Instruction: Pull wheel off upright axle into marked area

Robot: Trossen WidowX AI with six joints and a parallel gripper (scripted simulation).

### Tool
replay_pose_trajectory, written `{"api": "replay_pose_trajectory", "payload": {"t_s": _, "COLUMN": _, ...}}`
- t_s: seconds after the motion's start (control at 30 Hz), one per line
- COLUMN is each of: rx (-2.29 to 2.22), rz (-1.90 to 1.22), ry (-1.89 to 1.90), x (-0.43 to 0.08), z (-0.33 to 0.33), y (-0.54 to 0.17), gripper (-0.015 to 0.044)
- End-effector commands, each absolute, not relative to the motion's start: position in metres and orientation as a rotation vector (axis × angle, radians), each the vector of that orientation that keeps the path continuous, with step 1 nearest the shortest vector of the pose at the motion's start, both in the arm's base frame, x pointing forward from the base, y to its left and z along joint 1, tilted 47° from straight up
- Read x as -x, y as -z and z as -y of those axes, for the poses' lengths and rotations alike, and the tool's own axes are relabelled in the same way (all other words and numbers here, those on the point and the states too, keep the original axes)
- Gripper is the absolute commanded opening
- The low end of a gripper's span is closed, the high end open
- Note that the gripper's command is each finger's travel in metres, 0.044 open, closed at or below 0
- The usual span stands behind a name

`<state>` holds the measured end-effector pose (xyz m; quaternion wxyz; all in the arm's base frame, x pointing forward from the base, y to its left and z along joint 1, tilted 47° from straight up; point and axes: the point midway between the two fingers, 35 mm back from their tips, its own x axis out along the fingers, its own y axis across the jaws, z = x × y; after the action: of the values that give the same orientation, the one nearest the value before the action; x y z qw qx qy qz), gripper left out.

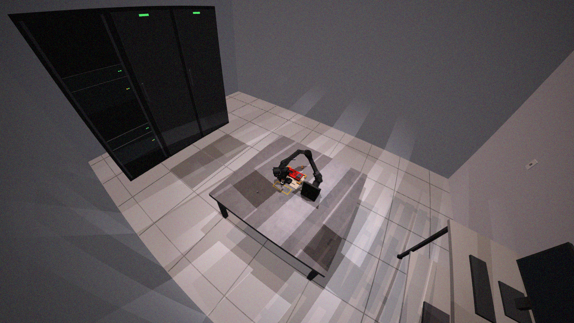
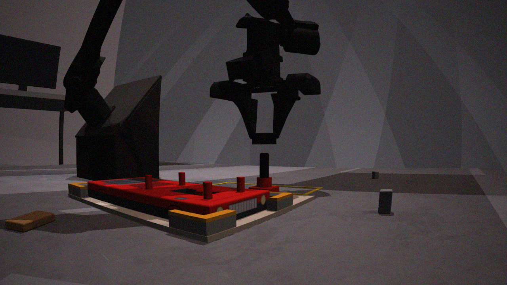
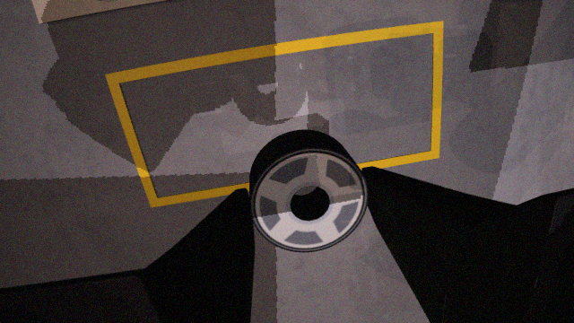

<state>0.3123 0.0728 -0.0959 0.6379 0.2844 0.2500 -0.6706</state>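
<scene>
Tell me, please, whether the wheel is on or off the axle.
Off. The wheel sits clamped in the tool, lifted above the bare axle.

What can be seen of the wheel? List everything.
The wheel is a small dark tyre around a pale grey hub with dark panels between spokes and an open round hole at its centre. It looks like hard plastic or rubber. The end effector is shut on it, a black finger pressing each side of the tread. It hangs flat in the air, off the axle, over the near edge of the yellow outline. Nothing else touches it.
</scene>
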Motion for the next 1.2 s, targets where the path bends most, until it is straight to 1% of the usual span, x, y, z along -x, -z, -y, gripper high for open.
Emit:
{"api": "replay_pose_trajectory", "payload": {"t_s": 0.0, "rx": -0.641, "rz": -0.568, "ry": 1.533, "x": -0.312, "z": -0.057, "y": 0.109, "gripper": 0.0}}
{"api": "replay_pose_trajectory", "payload": {"t_s": 0.27, "rx": -0.637, "rz": -0.564, "ry": 1.534, "x": -0.309, "z": -0.018, "y": 0.144, "gripper": 0.0}}
{"api": "replay_pose_trajectory", "payload": {"t_s": 0.4, "rx": -0.637, "rz": -0.563, "ry": 1.535, "x": -0.308, "z": -0.015, "y": 0.147, "gripper": 0.0}}
{"api": "replay_pose_trajectory", "payload": {"t_s": 0.77, "rx": -0.639, "rz": -0.569, "ry": 1.544, "x": -0.308, "z": -0.02, "y": 0.143, "gripper": 0.0289}}
{"api": "replay_pose_trajectory", "payload": {"t_s": 0.8, "rx": -0.64, "rz": -0.569, "ry": 1.543, "x": -0.308, "z": -0.024, "y": 0.14, "gripper": 0.03}}
{"api": "replay_pose_trajectory", "payload": {"t_s": 0.97, "rx": -0.64, "rz": -0.567, "ry": 1.535, "x": -0.31, "z": -0.057, "y": 0.108, "gripper": 0.03}}
{"api": "replay_pose_trajectory", "payload": {"t_s": 1.1, "rx": -0.639, "rz": -0.566, "ry": 1.534, "x": -0.309, "z": -0.062, "y": 0.103, "gripper": 0.03}}
{"api": "replay_pose_trajectory", "payload": {"t_s": 1.17, "rx": -0.637, "rz": -0.566, "ry": 1.525, "x": -0.303, "z": -0.061, "y": 0.102, "gripper": 0.0352}}
